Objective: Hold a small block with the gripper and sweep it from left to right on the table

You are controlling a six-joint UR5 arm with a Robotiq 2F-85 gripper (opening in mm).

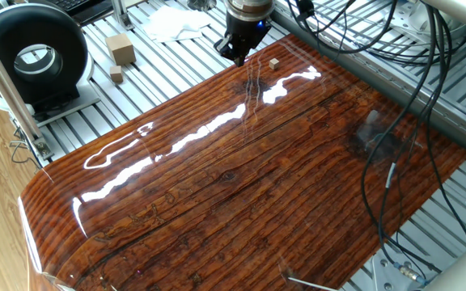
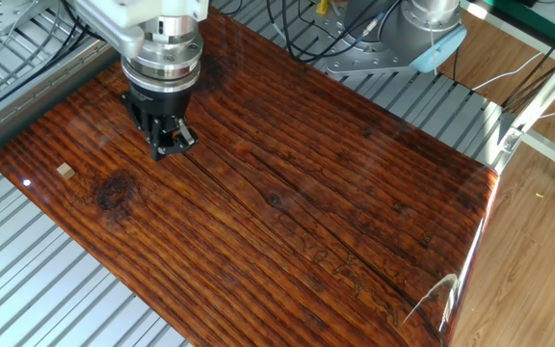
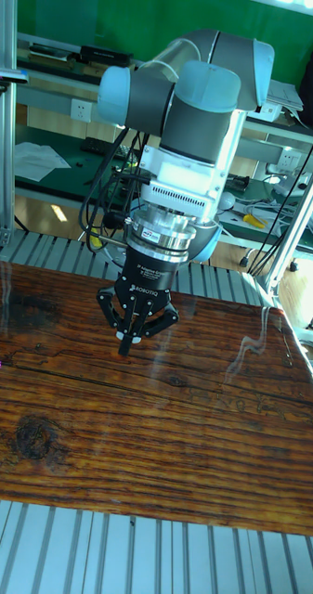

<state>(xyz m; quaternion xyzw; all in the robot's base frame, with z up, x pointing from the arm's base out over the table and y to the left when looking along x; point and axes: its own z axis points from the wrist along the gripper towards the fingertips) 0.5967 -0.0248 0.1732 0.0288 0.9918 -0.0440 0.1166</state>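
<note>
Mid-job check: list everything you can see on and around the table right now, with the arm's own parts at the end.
small block: one, light tan, on the table near its edge, apart from the gripper
table: one, glossy reddish-brown wood grain
bigger blocks: two, tan, on the grey slatted base off the table
ring-shaped device: one, black, on the base
white cloth: one, on the base
cables: several, black, hanging over the table's far side
gripper: one, black, fingers together, holding nothing, tips well above the table

table (image 2: 287, 222) surface seemingly open beside claw (image 2: 170, 145), small block (image 2: 65, 171) apart
</note>
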